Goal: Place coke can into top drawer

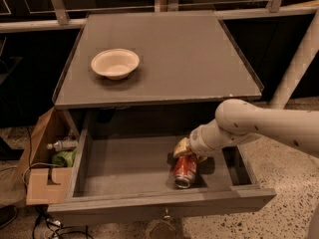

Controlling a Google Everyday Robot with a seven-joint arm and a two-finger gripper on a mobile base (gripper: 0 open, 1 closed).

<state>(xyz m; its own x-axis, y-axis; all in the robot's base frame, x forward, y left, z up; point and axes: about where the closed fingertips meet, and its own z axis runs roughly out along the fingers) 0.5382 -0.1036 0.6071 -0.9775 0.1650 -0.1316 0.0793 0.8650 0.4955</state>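
Note:
The coke can [185, 171] is red-orange with a silver end. It lies tilted on the flat grey bottom of the open top drawer [124, 166], right of the middle, with its silver end toward the drawer front. My gripper [183, 149] reaches down into the drawer from the right on a cream-coloured arm [259, 126]. It sits right at the can's far, upper end. The spot where gripper and can meet is hidden by the wrist.
A cream bowl [115, 62] stands on the grey cabinet top [189, 54], left of centre. A cardboard box [45, 178] with a bottle and green items sits on the floor at the drawer's left. A white post [299, 59] rises at the right.

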